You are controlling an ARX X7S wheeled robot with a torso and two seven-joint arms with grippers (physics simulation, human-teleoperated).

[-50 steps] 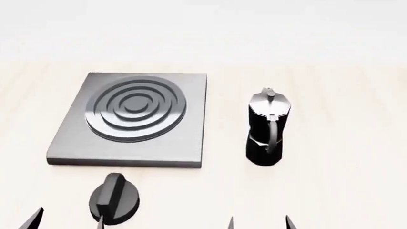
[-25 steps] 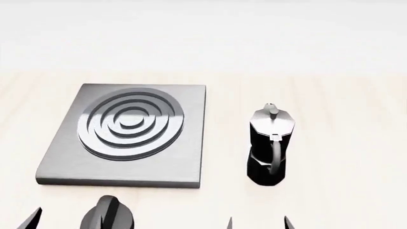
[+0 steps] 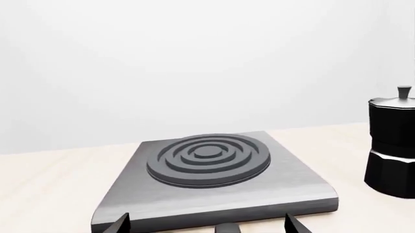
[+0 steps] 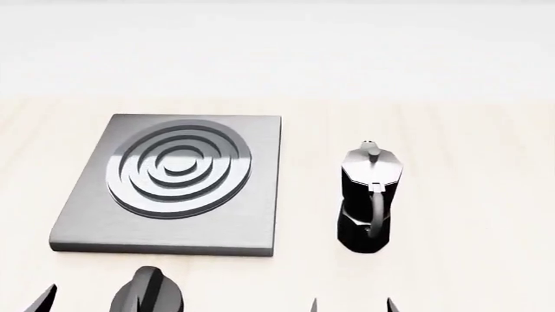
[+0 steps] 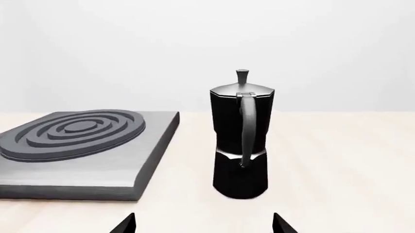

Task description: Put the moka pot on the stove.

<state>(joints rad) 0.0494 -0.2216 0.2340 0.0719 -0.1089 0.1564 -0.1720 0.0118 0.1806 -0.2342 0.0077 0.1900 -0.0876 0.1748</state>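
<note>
moka pot (image 4: 368, 195) upright on table (image 4: 468, 195), just right of stove (image 4: 173, 185), not touching; handle faces near. Right gripper (image 5: 204, 224) released, empty, near side of pot. Left gripper (image 3: 206, 224) released at stove's near edge

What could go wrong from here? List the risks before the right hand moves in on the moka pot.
1. The moka pot is tall and narrow, standing upright on the table; a push from the right hand could tip it.
2. Its handle faces that hand, so the fingers may catch on it.
3. The stove has a raised edge; a low carry could clip it.
</note>
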